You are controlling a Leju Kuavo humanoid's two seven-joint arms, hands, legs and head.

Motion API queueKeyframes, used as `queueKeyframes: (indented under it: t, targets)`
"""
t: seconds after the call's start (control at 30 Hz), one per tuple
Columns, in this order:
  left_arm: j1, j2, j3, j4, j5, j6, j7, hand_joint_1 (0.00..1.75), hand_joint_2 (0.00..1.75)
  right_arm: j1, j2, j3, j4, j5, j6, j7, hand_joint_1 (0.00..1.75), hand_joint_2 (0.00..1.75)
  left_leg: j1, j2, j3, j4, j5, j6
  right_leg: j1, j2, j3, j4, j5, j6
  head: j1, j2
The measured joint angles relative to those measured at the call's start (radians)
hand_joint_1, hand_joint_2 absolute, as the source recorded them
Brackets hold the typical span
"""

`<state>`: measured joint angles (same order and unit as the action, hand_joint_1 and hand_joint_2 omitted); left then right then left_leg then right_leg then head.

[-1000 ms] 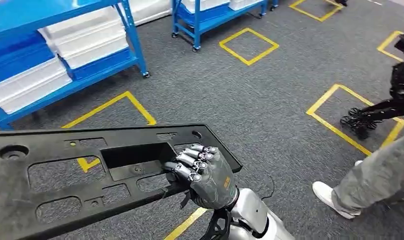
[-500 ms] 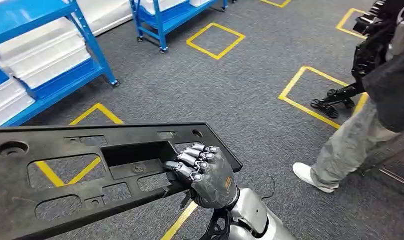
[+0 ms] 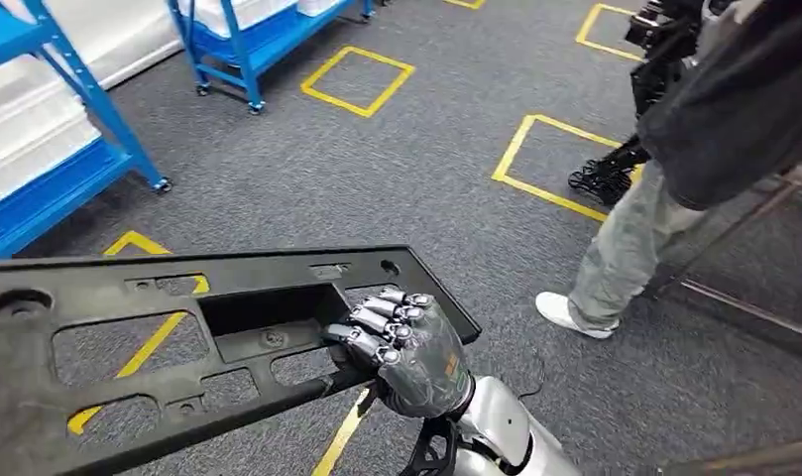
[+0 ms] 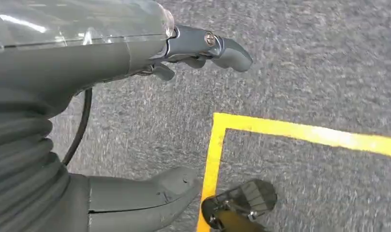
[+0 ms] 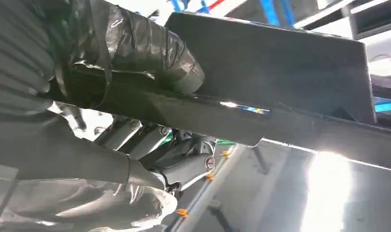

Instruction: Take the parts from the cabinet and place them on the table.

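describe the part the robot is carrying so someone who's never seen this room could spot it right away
Above the grey carpet with its yellow taped squares, look low in the head view, where the robot's right hand comes up. Its fingers curl over an edge of a long flat black plastic panel. Unlike the blue racks behind, it is black, pierced by rectangular cutouts and round holes.
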<state>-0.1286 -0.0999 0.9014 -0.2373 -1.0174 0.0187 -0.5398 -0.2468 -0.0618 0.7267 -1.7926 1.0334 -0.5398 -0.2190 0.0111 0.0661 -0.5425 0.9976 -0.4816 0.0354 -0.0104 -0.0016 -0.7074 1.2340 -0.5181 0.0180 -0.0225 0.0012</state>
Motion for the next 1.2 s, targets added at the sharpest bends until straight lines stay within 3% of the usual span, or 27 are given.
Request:
queueKeyframes:
  t: [0.03,0.07,0.1,0.13,0.23,0.27,0.3,0.33,0.37,0.4,0.43,0.47,0.53,0.57,0.6,0.67,0.73,0.77,0.8,0.83,0.9,0.93,0.97,1.03,1.07,1.1,1.2]
  targets:
    - [-0.001,0.0,0.0,0.0,0.0,0.0,0.0,0.0,1.75,0.0,0.0,0.0,0.0,0.0,0.0,0.0,1.75,1.75,0.0,0.009,0.003,0.0,-0.002,-0.003,0.0,-0.013,0.054,-0.093,0.039,-0.003,0.0,0.0]
    - [-0.001,0.0,0.0,0.0,0.0,0.0,0.0,0.0,1.75,-0.001,0.0,0.0,0.0,0.0,0.0,0.0,1.75,1.75,-0.002,0.018,0.007,0.002,-0.005,-0.008,0.005,-0.06,0.106,-0.182,0.063,-0.009,0.0,0.0]
    - [-0.001,0.0,0.0,0.0,0.0,0.0,-0.001,0.0,1.75,-0.002,0.0,0.0,0.0,0.0,0.0,0.0,1.75,1.75,-0.01,0.026,0.006,0.006,-0.011,-0.016,0.022,-0.096,0.115,-0.206,0.05,-0.016,0.0,0.0]
    - [-0.001,0.0,0.0,0.0,0.0,0.0,-0.001,0.0,1.75,-0.003,0.001,0.0,0.0,0.0,-0.001,0.0,1.75,1.75,-0.009,0.034,0.007,0.006,-0.011,-0.019,0.018,-0.073,0.112,-0.207,0.053,-0.022,-0.001,0.0]
    - [-0.003,0.0,0.0,0.0,0.0,0.003,-0.001,0.0,1.75,-0.001,0.001,0.0,-0.001,0.004,-0.001,0.0,1.75,1.75,-0.007,0.065,0.013,0.006,-0.016,-0.034,0.019,-0.041,0.107,-0.212,0.057,-0.035,-0.001,0.0]
    - [-0.005,0.001,0.0,0.0,-0.001,0.004,-0.001,0.0,1.75,0.001,0.001,0.0,-0.002,0.006,-0.002,0.0,1.75,1.75,-0.001,0.032,0.009,0.016,-0.032,-0.041,0.013,-0.032,0.112,-0.217,0.062,-0.041,-0.001,0.0]
    - [-0.005,0.0,0.0,0.0,-0.002,0.005,-0.001,0.0,1.75,-0.002,0.001,0.0,-0.002,0.009,-0.002,0.0,1.75,1.75,0.0,-0.013,-0.004,0.048,-0.056,-0.043,0.01,-0.023,0.112,-0.218,0.064,-0.046,-0.001,0.0]
    - [-0.002,-0.001,0.0,0.0,-0.002,0.006,-0.001,0.0,1.75,-0.003,0.004,0.0,-0.002,0.011,-0.002,0.001,1.75,1.75,0.002,-0.043,-0.04,0.13,-0.102,-0.045,0.011,-0.011,0.111,-0.218,0.064,-0.05,-0.001,0.0]
    - [0.003,-0.001,0.0,0.0,-0.003,0.006,0.0,0.0,1.75,-0.001,0.004,0.0,-0.002,0.012,-0.002,0.001,1.75,1.75,0.002,-0.055,-0.084,0.223,-0.141,-0.047,0.012,0.004,0.111,-0.218,0.064,-0.053,-0.001,0.0]
    - [0.006,0.0,0.0,0.0,-0.003,0.006,0.001,0.0,1.75,0.0,0.004,0.0,-0.002,0.013,-0.002,0.001,1.75,1.75,0.002,-0.059,-0.119,0.293,-0.162,-0.048,0.014,0.018,0.11,-0.217,0.064,-0.053,-0.001,0.0]
    - [0.007,0.0,0.0,0.0,-0.003,0.006,0.002,0.0,1.75,0.002,0.004,0.0,-0.002,0.014,-0.002,0.001,1.75,1.75,0.002,-0.059,-0.139,0.326,-0.159,-0.048,0.015,0.033,0.11,-0.215,0.064,-0.053,-0.001,0.0]
    - [0.006,0.0,0.0,0.0,-0.003,0.006,0.002,0.0,1.75,0.002,0.004,0.0,-0.002,0.014,-0.002,0.001,1.75,1.75,0.002,-0.059,-0.136,0.307,-0.131,-0.047,0.015,0.047,0.111,-0.212,0.064,-0.053,-0.001,0.0]
    - [0.003,0.0,0.0,0.0,0.002,0.001,0.001,0.0,1.75,0.002,0.004,0.0,-0.002,0.014,-0.004,0.001,1.75,1.75,0.002,-0.072,-0.074,0.157,-0.034,-0.042,0.014,0.076,0.112,-0.208,0.063,-0.052,-0.001,0.0]
    - [0.003,0.001,0.0,0.0,0.003,-0.002,0.0,0.0,1.75,0.002,0.004,0.0,-0.002,0.014,-0.005,0.001,1.75,1.75,0.005,-0.104,-0.04,0.075,0.007,-0.039,0.013,0.088,0.112,-0.205,0.061,-0.049,-0.001,0.0]
    - [0.004,0.002,0.0,0.0,0.003,-0.003,-0.001,0.0,1.75,0.002,0.004,0.0,-0.002,0.015,-0.006,0.001,1.75,1.75,0.006,-0.15,-0.028,0.046,-0.003,-0.034,0.016,0.097,0.108,-0.202,0.061,-0.046,0.0,0.0]
    - [0.002,0.002,0.0,0.0,0.003,-0.004,-0.001,0.0,1.75,0.001,0.004,0.0,-0.003,0.016,-0.008,0.001,1.75,1.75,0.003,-0.137,-0.021,0.026,-0.006,-0.03,0.01,0.12,0.094,-0.2,0.069,-0.031,0.0,0.0]
    - [-0.002,0.002,0.0,0.0,0.003,-0.004,-0.002,0.0,1.75,0.004,0.004,-0.001,-0.003,0.016,-0.009,0.002,1.75,1.75,0.0,-0.119,-0.018,0.021,0.0,-0.017,0.007,0.14,0.091,-0.207,0.076,-0.018,0.0,0.0]
    - [-0.003,-0.001,0.0,0.0,0.003,-0.005,-0.002,0.0,1.75,0.005,0.003,-0.001,-0.005,0.017,-0.009,0.002,1.75,1.75,0.013,-0.102,-0.013,0.005,0.009,-0.005,0.009,0.133,0.09,-0.197,0.068,-0.014,-0.001,0.0]
    - [-0.004,0.0,0.0,0.0,0.003,-0.005,-0.003,0.0,1.75,0.004,0.003,-0.002,-0.008,0.017,-0.01,0.002,1.75,1.75,0.009,-0.091,-0.009,-0.002,0.012,0.001,0.017,0.078,0.077,-0.169,0.044,-0.01,0.001,0.0]
    - [-0.003,0.0,0.0,0.0,0.003,-0.005,-0.003,0.0,1.75,0.001,0.002,-0.002,-0.008,0.017,-0.011,0.002,1.75,1.75,0.007,-0.078,-0.008,-0.002,0.013,0.005,0.016,0.042,0.048,-0.11,0.006,-0.007,0.0,0.0]
    - [0.001,0.001,0.0,0.0,0.003,-0.005,-0.002,0.0,1.75,0.004,0.002,-0.002,-0.008,0.017,-0.012,0.002,1.75,1.75,0.001,-0.048,-0.01,-0.002,0.011,0.008,0.009,0.012,-0.03,0.054,-0.067,-0.001,0.001,0.0]
    - [0.002,0.001,0.0,0.0,0.003,-0.005,-0.001,0.0,1.75,0.006,0.001,-0.002,-0.008,0.017,-0.012,0.002,1.75,1.75,-0.001,-0.034,-0.01,-0.001,0.01,0.009,0.005,0.01,-0.052,0.097,-0.075,0.002,0.0,0.0]
    - [0.002,0.002,0.0,0.0,0.003,-0.005,-0.001,0.0,1.75,0.007,0.0,-0.002,-0.008,0.018,-0.013,0.002,1.75,1.75,-0.001,-0.021,-0.01,-0.001,0.009,0.008,0.002,0.008,-0.049,0.091,-0.058,0.005,0.001,0.0]
    - [-0.001,0.001,0.0,0.0,0.0,-0.005,-0.001,0.0,1.75,0.006,0.0,-0.002,-0.008,0.021,-0.013,0.002,1.75,1.75,-0.001,0.001,-0.008,0.001,0.005,0.005,-0.002,-0.004,0.019,-0.035,0.014,0.006,0.001,0.0]
    - [-0.001,0.001,0.0,0.0,0.0,-0.005,-0.001,0.0,1.75,0.005,0.0,-0.002,-0.008,0.022,-0.013,0.002,1.75,1.75,-0.001,0.01,-0.005,0.002,0.002,0.002,-0.002,-0.028,0.075,-0.133,0.054,0.003,0.001,0.0]
    - [-0.002,0.001,-0.001,0.0,-0.001,-0.005,-0.001,0.0,1.75,0.004,0.0,-0.002,-0.01,0.025,-0.013,0.002,1.75,1.75,-0.002,0.02,-0.001,0.004,-0.001,-0.004,0.005,-0.08,0.113,-0.21,0.054,-0.002,0.0,0.0]
    - [-0.003,0.001,-0.002,0.0,-0.003,-0.007,-0.004,0.0,1.75,0.002,0.0,-0.003,-0.014,0.032,-0.013,0.007,1.75,1.75,-0.006,0.043,0.002,0.006,-0.007,-0.02,0.018,-0.049,0.109,-0.21,0.058,-0.015,0.0,0.0]
